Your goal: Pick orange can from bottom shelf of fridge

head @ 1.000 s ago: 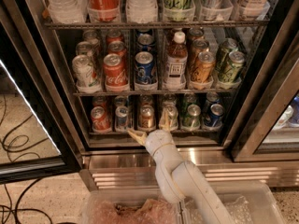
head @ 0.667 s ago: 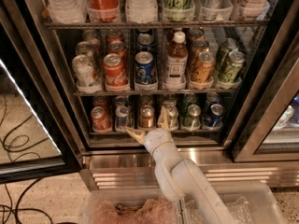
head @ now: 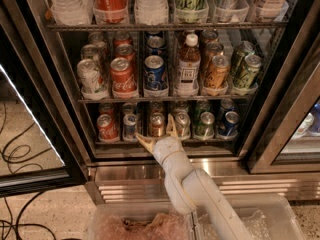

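The orange can (head: pixel 157 124) stands at the front of the bottom shelf (head: pixel 210 140) of the fridge (head: pixel 64 109), between a pale blue-silver can (head: pixel 130 125) and a silver can (head: pixel 182 123). My gripper (head: pixel 154 129) is at the shelf's front edge, right in front of the orange can, and it is open. One finger (head: pixel 143 143) points left below the can and the other finger (head: pixel 172 125) rises along its right side. Neither finger visibly presses on the can. My white arm (head: pixel 195 189) reaches up from the lower right.
A red can (head: pixel 107 127) stands at the shelf's left, green (head: pixel 205 124) and blue (head: pixel 230 123) cans at its right. The rack above (head: pixel 165 99) carries a Coca-Cola can, a blue can, a bottle and amber cans. The open glass door (head: pixel 30 149) hangs at the left, the ribbed steel base (head: pixel 125 181) below.
Almost nothing differs. The gripper holds the same spread pose at the shelf edge, perhaps a touch closer to the orange can.
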Available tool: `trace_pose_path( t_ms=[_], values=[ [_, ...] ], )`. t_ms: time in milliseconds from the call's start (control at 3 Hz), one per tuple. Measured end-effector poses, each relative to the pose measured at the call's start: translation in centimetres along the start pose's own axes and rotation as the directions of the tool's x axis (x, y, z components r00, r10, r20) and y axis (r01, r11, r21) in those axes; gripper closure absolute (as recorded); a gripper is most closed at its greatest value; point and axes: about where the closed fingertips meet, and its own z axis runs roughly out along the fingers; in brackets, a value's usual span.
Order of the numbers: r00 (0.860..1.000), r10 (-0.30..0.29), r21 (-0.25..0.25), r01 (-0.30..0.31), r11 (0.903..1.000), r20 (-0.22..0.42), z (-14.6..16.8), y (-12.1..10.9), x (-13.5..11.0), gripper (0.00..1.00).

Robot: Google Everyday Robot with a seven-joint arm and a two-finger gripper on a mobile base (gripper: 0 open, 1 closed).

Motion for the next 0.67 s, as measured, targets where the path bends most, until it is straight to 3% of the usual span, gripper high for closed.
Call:
trace_pose_path(
  t_ms=[333,667],
  values=[
    [0.999,0.027,-0.015,-0.028,0.9995,-0.031,0.68,0.98,1.9,0.25],
    [0.997,0.039,-0.001,-0.039,0.9992,-0.062,1.62,1.86,2.88,0.23]
  ],
)
